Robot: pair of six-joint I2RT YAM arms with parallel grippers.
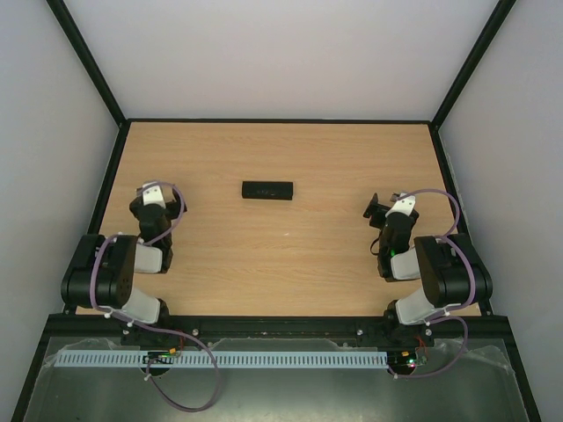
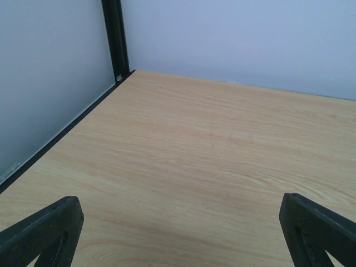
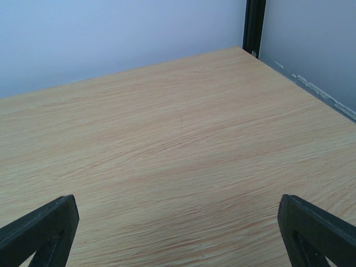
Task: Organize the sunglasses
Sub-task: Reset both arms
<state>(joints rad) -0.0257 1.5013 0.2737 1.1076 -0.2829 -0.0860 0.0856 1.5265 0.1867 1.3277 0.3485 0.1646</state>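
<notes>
Black oblong case (image 1: 267,190) lying mid-table, light wooden table (image 1: 264,264), pale walls (image 1: 281,53), black corner posts (image 2: 114,39).

Lit brightly and evenly by soft, diffuse light from overhead. Showed only faint, soft-edged shadows beside the black-and-grey robot arms (image 1: 114,272) on the pale wood-grain bench (image 1: 290,264) in the top view. Rendered the grain crisply in both wrist views, under a cool bluish cast on the plain pale walls (image 2: 250,44). Blurred slightly the black wedge-shaped fingers (image 2: 47,233) at the lower corners.
</notes>
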